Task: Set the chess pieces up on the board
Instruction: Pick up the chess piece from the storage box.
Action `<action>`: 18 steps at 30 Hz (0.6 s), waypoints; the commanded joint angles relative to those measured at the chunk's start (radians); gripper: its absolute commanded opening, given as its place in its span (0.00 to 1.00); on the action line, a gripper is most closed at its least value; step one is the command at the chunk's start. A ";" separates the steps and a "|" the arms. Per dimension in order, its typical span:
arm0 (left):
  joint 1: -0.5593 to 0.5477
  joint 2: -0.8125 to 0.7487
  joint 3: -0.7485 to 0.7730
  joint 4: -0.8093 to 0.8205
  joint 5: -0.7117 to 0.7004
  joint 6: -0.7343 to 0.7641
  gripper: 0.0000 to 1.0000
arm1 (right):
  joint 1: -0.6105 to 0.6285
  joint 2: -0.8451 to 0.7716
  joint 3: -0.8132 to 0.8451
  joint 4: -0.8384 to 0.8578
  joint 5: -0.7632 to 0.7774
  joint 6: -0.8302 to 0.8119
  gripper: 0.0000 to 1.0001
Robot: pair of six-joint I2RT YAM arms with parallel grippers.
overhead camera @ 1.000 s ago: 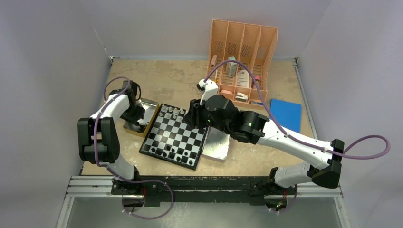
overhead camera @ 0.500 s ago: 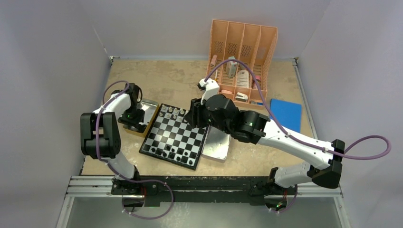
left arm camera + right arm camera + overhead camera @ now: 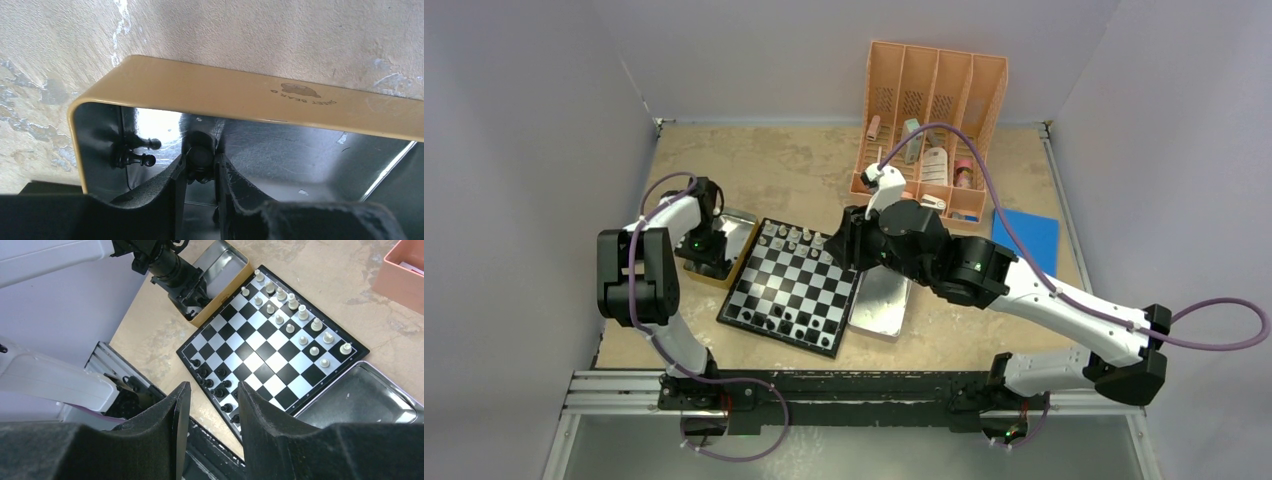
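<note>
Left pincer (image 3: 200,167) clamps a black chess piece (image 3: 200,155) inside a tan-rimmed metal tin (image 3: 240,95); another black piece (image 3: 133,160) lies to its left. Right pincer (image 3: 214,387), apart, hovers above the black-and-silver chessboard (image 3: 265,347).

Your top camera sits above and behind the arm bases, looking down on the whole table (image 3: 774,170), both arms and the board (image 3: 794,287). Your right wrist camera hangs high over the board (image 3: 270,345), looking down past its fingers (image 3: 165,432) toward the left arm (image 3: 170,267) and tin (image 3: 227,262); it shares all three with the top view. Your left wrist camera is low and close outside and above the tin (image 3: 225,95), facing its gold wall, a black piece (image 3: 200,156) clamped between its fingers (image 3: 165,195).
</note>
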 commanded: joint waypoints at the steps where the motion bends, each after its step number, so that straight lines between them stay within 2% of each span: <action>1: 0.007 -0.004 -0.001 0.022 0.005 -0.027 0.23 | 0.002 -0.035 -0.013 0.001 0.034 0.025 0.42; 10: 0.007 -0.021 0.035 0.001 0.003 -0.029 0.20 | 0.002 -0.043 -0.019 0.000 0.033 0.039 0.42; 15: 0.007 -0.019 0.056 -0.020 0.021 -0.056 0.31 | 0.002 -0.047 -0.018 -0.005 0.026 0.050 0.42; 18: 0.007 -0.018 0.065 -0.020 0.032 -0.064 0.35 | 0.002 -0.048 -0.020 -0.005 0.026 0.055 0.42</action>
